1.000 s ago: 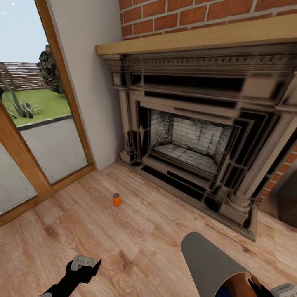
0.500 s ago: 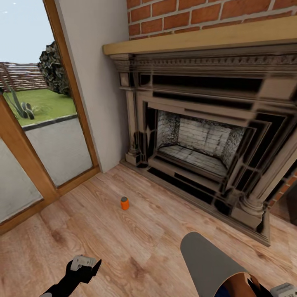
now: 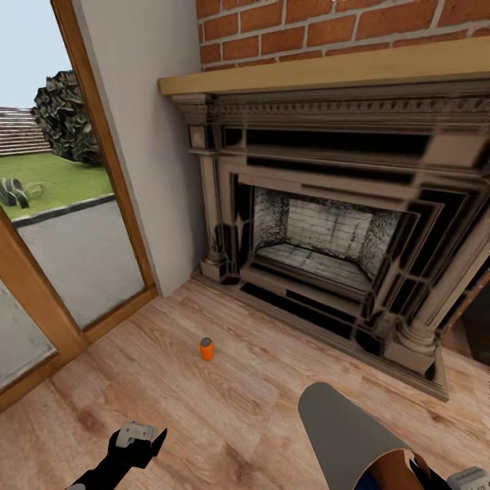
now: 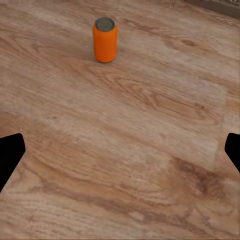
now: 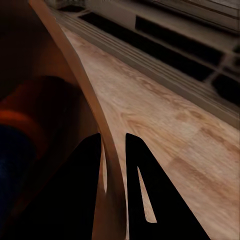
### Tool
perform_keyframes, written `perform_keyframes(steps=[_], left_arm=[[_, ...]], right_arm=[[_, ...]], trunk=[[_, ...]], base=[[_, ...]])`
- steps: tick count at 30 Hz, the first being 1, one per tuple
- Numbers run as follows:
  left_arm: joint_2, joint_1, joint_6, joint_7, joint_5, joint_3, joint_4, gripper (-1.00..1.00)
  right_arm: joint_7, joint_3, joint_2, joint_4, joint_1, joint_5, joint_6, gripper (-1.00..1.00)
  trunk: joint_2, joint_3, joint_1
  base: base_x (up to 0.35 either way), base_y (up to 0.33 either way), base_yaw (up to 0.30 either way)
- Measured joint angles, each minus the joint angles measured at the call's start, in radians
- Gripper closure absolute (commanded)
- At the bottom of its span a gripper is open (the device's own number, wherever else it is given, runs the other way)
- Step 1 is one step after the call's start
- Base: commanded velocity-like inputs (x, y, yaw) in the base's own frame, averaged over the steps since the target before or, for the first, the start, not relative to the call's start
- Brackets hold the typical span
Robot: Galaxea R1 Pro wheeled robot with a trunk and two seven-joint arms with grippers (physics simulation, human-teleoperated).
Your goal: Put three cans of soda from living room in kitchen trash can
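Note:
One orange can of soda (image 3: 207,348) stands upright on the wooden floor in front of the fireplace; the left wrist view shows this can of soda (image 4: 105,40) ahead of the fingers. My left gripper (image 3: 138,435) hovers low over the floor short of it, open and empty, with its fingertips (image 4: 10,155) far apart. My right gripper (image 5: 114,165) is shut on the rim of the grey tash can (image 3: 344,432), which is tilted. Inside the tash can (image 5: 75,95) lie an orange can (image 5: 22,112) and a dark blue can (image 5: 10,170).
A dark carved fireplace (image 3: 327,252) with a raised hearth fills the far wall under brick. A glass door (image 3: 68,252) in a wooden frame stands at the left. Bare wooden floor (image 3: 238,401) lies around the can.
The camera has shifted with the robot, so the fireplace and the door sit differently in the picture. The orange can now appears slightly nearer. Both grippers hold the same pose.

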Motion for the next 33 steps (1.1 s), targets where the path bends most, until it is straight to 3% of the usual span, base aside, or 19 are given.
perform_keyframes(steps=[33], left_arm=[[-0.002,0.0,0.001,-0.001,-0.001,0.0,0.0,-1.0]], right_arm=[[0.0,-0.002,0.0,0.0,0.0,-0.001,0.001,1.0]], trunk=[[0.0,0.026,0.0]], base=[[0.13,0.286,-0.127]])
